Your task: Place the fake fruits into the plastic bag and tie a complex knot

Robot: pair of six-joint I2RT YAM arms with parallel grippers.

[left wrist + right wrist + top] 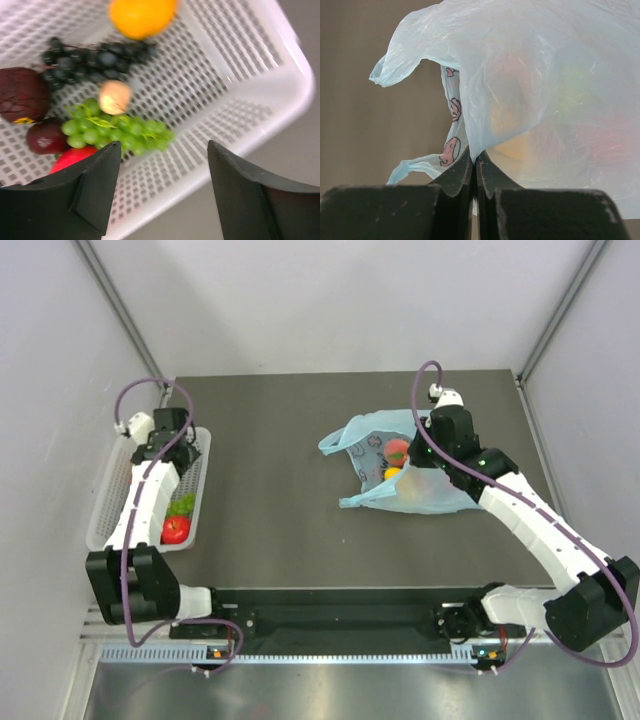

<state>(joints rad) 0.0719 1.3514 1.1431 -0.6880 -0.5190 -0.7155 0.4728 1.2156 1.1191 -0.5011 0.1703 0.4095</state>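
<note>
while wide over basket [272, 107] rim, left tool [164, 146]; right tool [475, 161] tight on bag [520, 75] edge

Blue plastic bag [365, 438] holding fruits [397, 452], right gripper [426, 445] apparently pinching its rim

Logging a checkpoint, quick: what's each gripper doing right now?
Left gripper: open, empty, above the white basket.
Right gripper: shut on the plastic bag.
</note>
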